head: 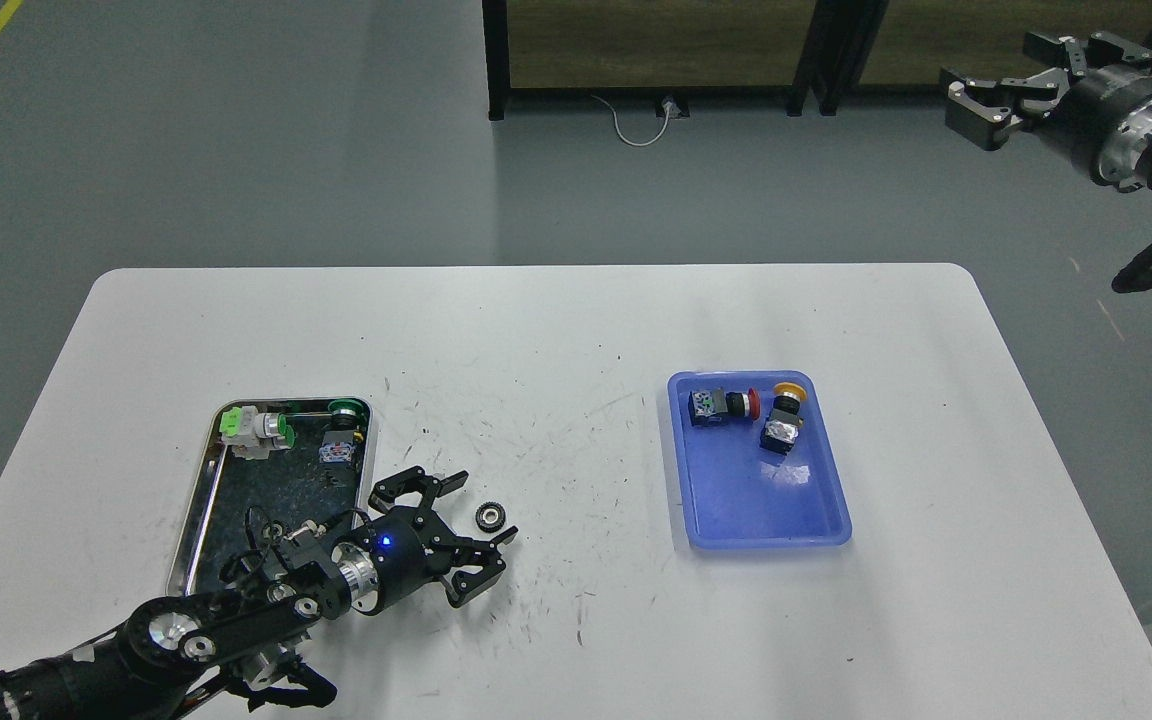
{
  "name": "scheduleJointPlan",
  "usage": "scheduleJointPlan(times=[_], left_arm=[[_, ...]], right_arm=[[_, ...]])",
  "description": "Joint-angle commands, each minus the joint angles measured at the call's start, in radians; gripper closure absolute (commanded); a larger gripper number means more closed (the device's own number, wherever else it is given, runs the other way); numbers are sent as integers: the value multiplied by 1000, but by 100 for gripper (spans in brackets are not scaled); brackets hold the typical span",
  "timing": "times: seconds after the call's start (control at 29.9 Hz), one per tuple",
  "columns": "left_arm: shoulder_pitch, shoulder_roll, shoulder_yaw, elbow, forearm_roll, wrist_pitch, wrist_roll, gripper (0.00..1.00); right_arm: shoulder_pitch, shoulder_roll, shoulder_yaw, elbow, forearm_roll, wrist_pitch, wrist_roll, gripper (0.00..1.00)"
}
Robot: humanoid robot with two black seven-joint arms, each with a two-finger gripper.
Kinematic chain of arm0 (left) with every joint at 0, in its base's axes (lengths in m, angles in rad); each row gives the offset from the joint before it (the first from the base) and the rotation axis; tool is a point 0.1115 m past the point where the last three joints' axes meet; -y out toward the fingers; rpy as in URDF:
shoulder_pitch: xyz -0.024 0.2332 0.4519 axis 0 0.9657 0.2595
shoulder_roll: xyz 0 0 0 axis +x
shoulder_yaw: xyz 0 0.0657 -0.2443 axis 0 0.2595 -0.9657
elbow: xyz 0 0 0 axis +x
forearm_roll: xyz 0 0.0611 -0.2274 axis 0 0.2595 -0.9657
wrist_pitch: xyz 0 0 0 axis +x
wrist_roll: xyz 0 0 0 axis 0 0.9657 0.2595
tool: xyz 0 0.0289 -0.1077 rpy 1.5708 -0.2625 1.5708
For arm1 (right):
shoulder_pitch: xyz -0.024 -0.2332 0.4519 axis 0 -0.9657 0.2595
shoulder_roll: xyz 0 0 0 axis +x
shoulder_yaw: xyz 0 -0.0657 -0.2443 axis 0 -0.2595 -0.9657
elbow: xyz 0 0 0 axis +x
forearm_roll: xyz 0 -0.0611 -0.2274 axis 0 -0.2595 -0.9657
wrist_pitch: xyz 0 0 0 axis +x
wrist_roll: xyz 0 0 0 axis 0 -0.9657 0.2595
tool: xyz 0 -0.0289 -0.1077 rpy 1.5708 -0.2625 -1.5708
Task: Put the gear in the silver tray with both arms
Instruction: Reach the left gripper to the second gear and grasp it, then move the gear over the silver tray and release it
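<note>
- Gear (490, 516) lies flat on the white table (556, 330), just right of the silver tray (198, 492) and outside its rim.
- Our left gripper (471, 530) sits near the gear, fingers spread wide around it; nothing is held. Whether a fingertip touches the gear we cannot tell.
- Our right gripper (981, 105) hangs far right, off the table, fingers apart and empty.
- Silver tray holds a green-capped switch part (258, 430) and a green button part (340, 430) at its far end; the near end is mostly hidden behind our left arm.
- Blue tray (761, 510) at right holds a red button part (726, 405) and a yellow one (784, 418); not our target.
- Risks, as we judge them: the gear is small and low, so closing fingers may push it away or tip it on edge and let it roll. A carry leftward must clear the tray's raised rim; catching it could shift the tray or knock the gear loose.
</note>
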Motion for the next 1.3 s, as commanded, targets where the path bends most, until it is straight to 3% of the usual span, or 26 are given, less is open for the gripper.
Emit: scheduleJointPlan(times=[0.0,0.37,0.57,0.77,0.94,1.27], left_arm=[[-3,-1,18,-1,1,0,0,29],[-10,-1,36,0,3,0,8,50],[-15,-1,38,0,3,-14,12,67],[-41,1,36,-3,0,-25,14,76],[-79,34,1,-35,-9,-44,19,76],[-110,350,-96,-171,-11,-150,28,75]], right_arm=[[0,1,0,0,0,0,0,12],[6,-1,0,0,-2,0,0,12],[6,-1,0,0,-5,0,0,12],[6,-1,0,0,-5,0,0,12],[9,-1,0,0,-5,0,0,12],[11,2,3,-11,-5,0,0,12]])
